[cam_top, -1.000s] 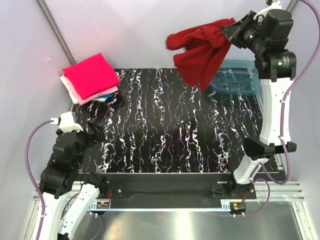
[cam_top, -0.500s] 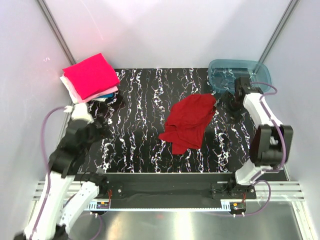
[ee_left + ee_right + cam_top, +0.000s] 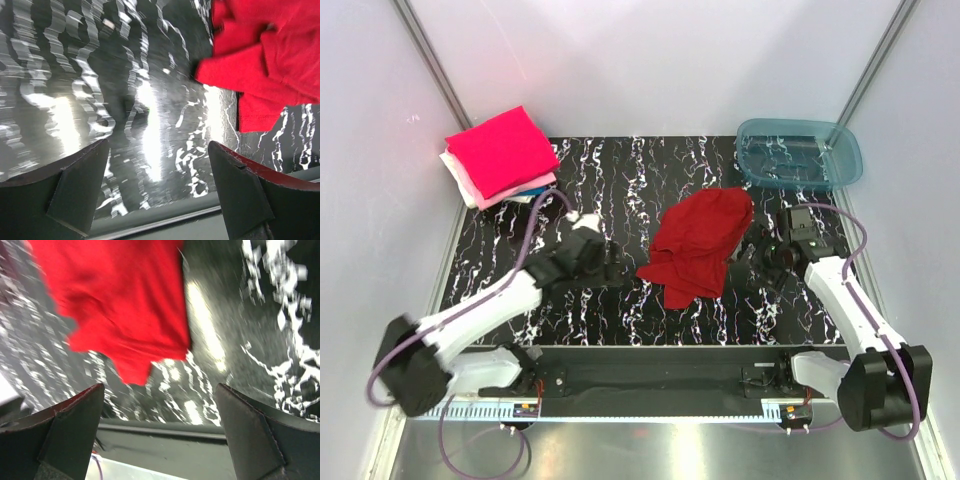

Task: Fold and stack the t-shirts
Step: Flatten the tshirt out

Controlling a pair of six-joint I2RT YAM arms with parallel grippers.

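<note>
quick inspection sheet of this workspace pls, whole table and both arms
surface: black white-veined table top, no spills seen
job's things: dark red t-shirt lying crumpled and unfolded mid-table; stack of folded t-shirts, magenta on top, at the far left corner
clutter: teal plastic tub at the far right corner, apart from the red shirt
grippers: left tool open and empty, beside the shirt's left edge; right tool open and empty, beside its right edge
cables: purple cables looped along both arms, none lying on the red shirt
surroundings: pale walls and metal frame posts; nothing else seen
</note>
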